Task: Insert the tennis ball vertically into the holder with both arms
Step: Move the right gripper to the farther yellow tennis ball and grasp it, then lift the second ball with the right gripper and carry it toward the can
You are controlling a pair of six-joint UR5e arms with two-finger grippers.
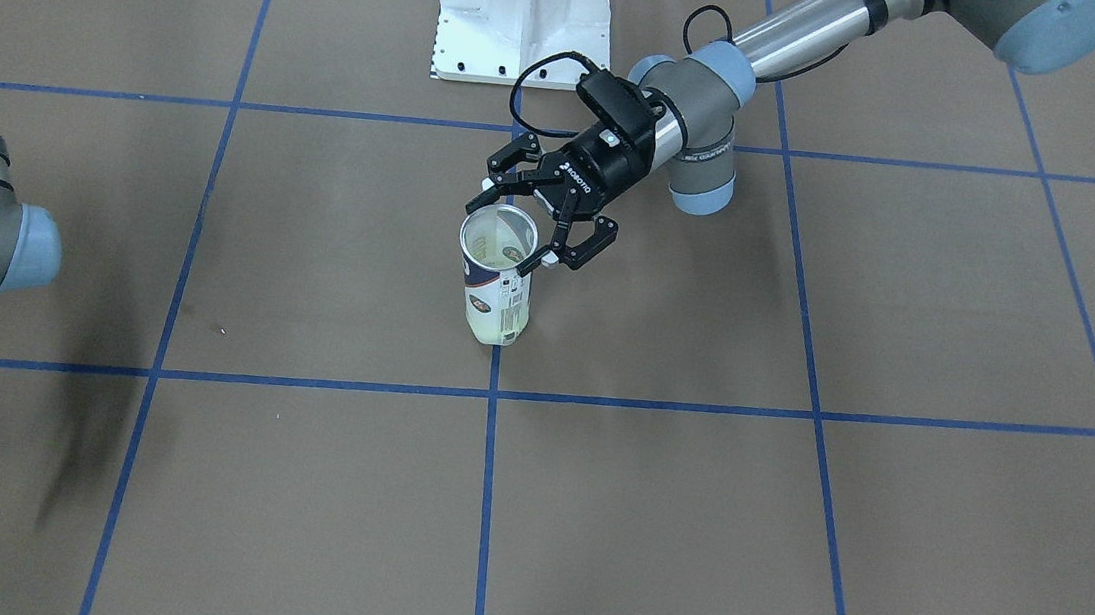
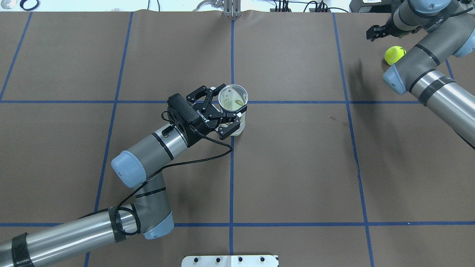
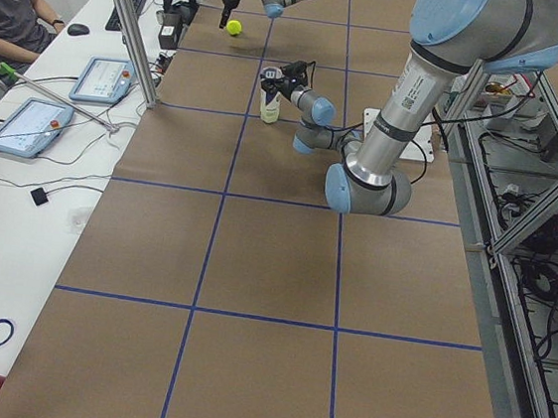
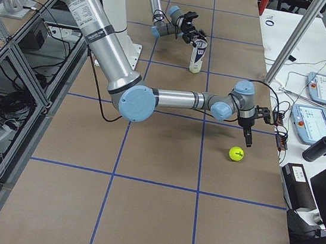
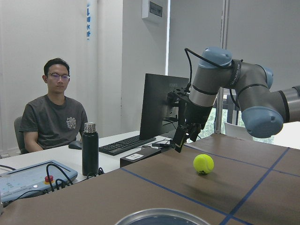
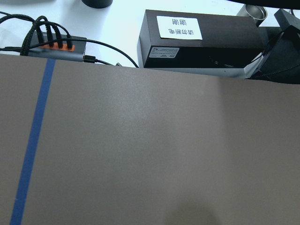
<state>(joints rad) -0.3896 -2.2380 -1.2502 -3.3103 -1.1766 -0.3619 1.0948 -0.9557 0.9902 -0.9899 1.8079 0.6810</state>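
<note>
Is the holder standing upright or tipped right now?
Upright: the holder stands on its base on the table, open mouth facing up.

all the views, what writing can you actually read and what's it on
"ROBOTIQ": on the black body of the left end effector, readable in the front-facing view.
Two lines of Chinese characters on the white sticker on the black box: turned round, not surely readable.
Label on the can: print too small.
Lettering on the grey wrist joint: blurred.
Blue signs on the wall: too small.
</note>
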